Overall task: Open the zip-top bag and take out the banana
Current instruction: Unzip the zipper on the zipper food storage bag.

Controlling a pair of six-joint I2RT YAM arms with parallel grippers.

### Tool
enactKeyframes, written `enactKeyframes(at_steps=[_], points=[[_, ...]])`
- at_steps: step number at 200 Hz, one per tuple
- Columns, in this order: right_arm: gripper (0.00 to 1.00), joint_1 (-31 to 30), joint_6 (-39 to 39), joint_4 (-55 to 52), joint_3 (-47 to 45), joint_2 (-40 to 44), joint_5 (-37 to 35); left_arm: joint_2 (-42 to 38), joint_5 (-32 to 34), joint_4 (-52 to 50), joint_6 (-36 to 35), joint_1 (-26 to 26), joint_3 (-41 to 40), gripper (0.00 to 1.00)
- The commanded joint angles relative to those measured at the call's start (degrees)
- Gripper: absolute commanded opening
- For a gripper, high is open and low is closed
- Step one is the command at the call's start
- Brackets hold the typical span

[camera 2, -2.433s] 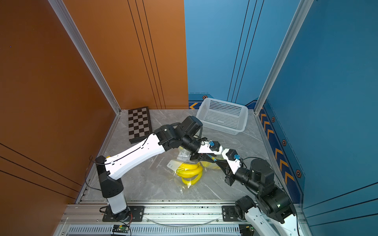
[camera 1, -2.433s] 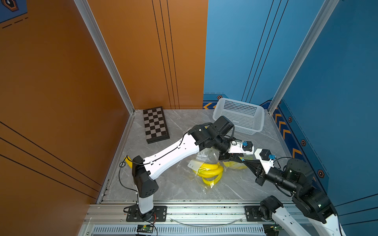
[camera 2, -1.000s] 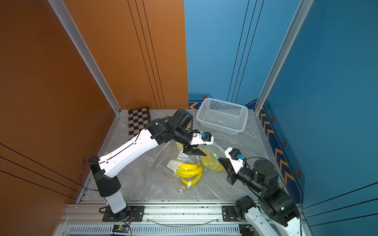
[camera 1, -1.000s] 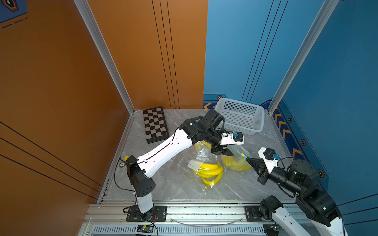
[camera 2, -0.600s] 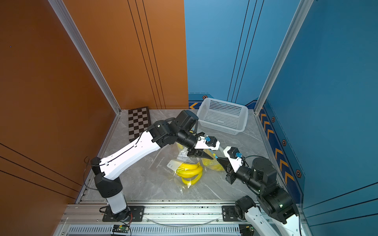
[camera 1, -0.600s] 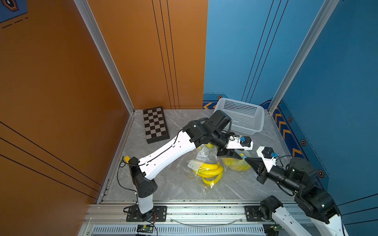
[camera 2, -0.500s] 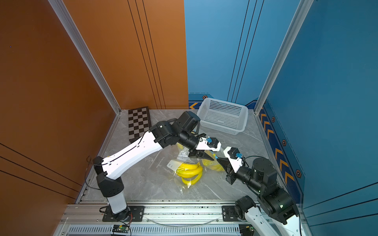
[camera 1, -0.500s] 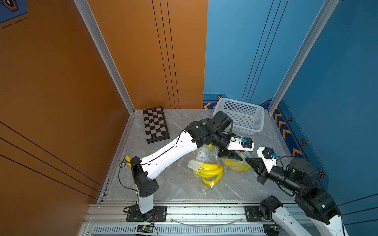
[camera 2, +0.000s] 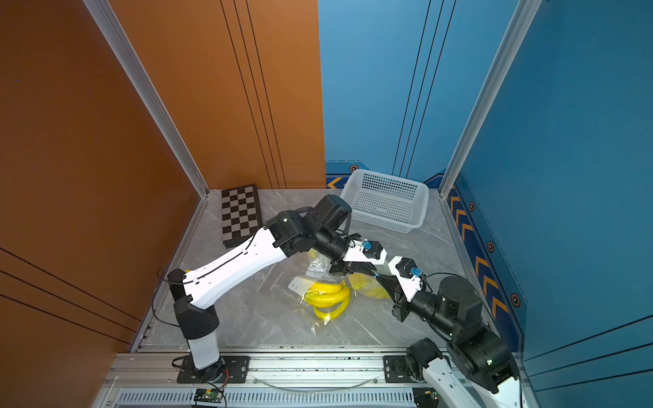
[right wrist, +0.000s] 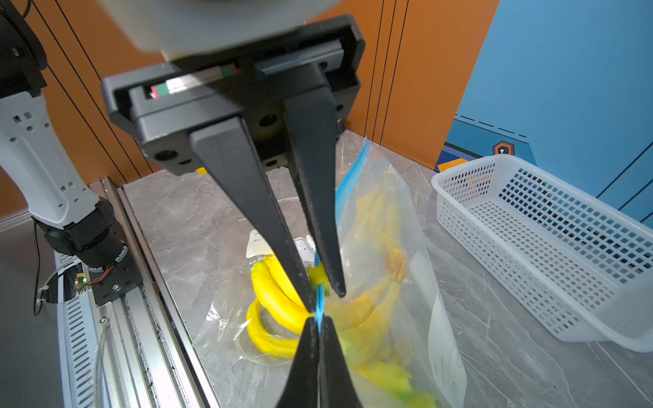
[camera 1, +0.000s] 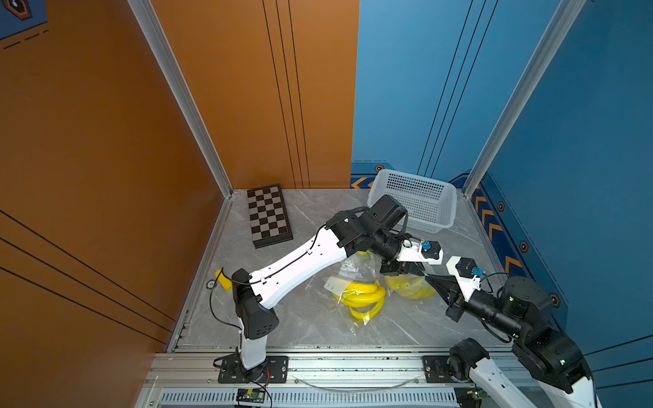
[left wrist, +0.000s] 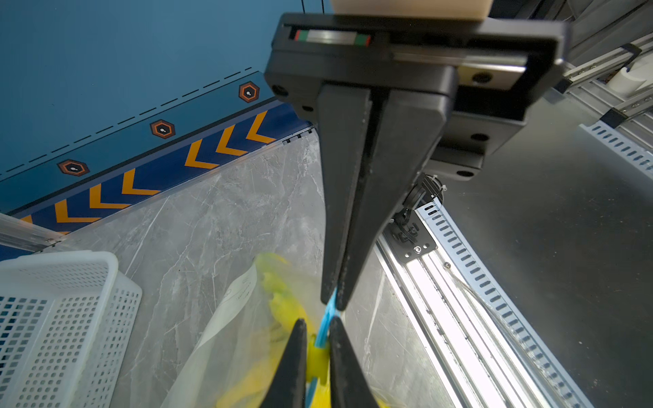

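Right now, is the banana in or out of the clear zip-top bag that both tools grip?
In: the yellow banana shows through the clear zip-top bag.

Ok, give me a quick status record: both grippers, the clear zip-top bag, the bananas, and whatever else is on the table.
left gripper: shut on yellow slider of clear zip-top bag
right gripper: shut on blue zip strip, beside the slider
zip: open or closed, cannot tell
bananas: inside the held bag
second clear bag of yellow bananas: flat on the table, not gripped
others: white perforated plastic basket; folded chessboard
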State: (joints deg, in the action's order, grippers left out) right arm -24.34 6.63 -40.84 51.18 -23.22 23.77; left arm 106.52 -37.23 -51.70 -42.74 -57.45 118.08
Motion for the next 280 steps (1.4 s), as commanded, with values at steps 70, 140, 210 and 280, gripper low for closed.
enactKeyframes(at_steps=[70,140,210,280], points=[[0.00,0.08,0.59,0.46,-0.11,2.15,-3.81,-0.45,7.86,-4.31,-3.74,-0.21,-0.37,0.04],[0.00,0.08,1.10,0.32,0.74,2.03,-4.99,-2.89,17.05,-5.05,-8.24,1.67,-2.59,0.04],[0.00,0.08,2.51,-0.50,1.91,2.59,-8.64,-6.35,18.75,-4.99,-9.11,8.87,-4.91,0.04],[0.00,0.08,2.42,-0.51,1.52,2.15,-9.31,-14.90,19.39,-4.95,-10.43,19.41,-16.23,0.04]])
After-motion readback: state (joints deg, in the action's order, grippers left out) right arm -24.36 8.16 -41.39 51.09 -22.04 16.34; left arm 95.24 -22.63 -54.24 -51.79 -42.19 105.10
